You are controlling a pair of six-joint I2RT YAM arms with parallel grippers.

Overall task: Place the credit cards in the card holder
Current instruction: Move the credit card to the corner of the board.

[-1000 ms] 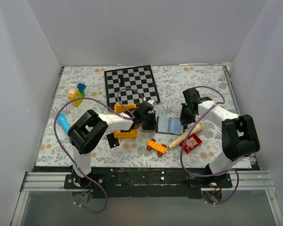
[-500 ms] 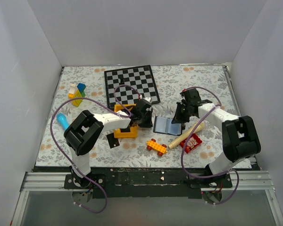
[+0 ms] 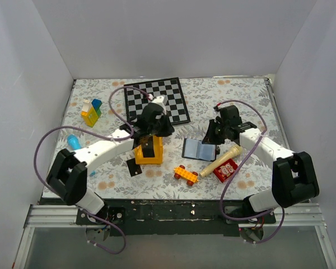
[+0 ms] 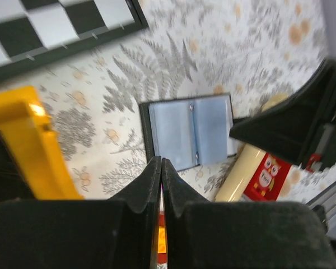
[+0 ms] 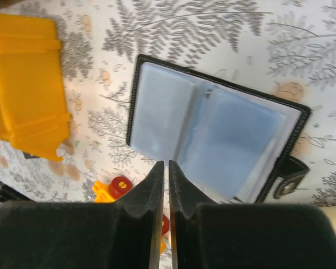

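The card holder [image 3: 199, 149] is lying wide open with its blue-grey pockets up. It sits a bit right of the middle of the table [image 3: 241, 95], closer to the near edge than the far one. Its snap tab [image 5: 288, 174] pokes out past one side edge.

The right gripper [image 5: 166, 165] hangs over the holder's far right corner, its fingers squeezed down to a thin slit with nothing in them. The left gripper [image 4: 161, 163] is up by the near edge of the chessboard [image 3: 157, 101], above the yellow block [image 3: 148, 154]. Its fingers are pressed together and it isn't holding anything either. One flat black card [image 3: 134, 166] sits on the cloth just beside the yellow block's near left corner, well apart from the holder.

Room-wise, bare cloth shows along the holder's left and far edges, between it and the yellow block. The near right side is tighter. A wooden rolling pin [image 3: 221, 161] lies just beside that corner, with a red packet [image 3: 227, 170] right by the pin. An orange brick car [image 3: 186, 174] sits toward the table's near edge.
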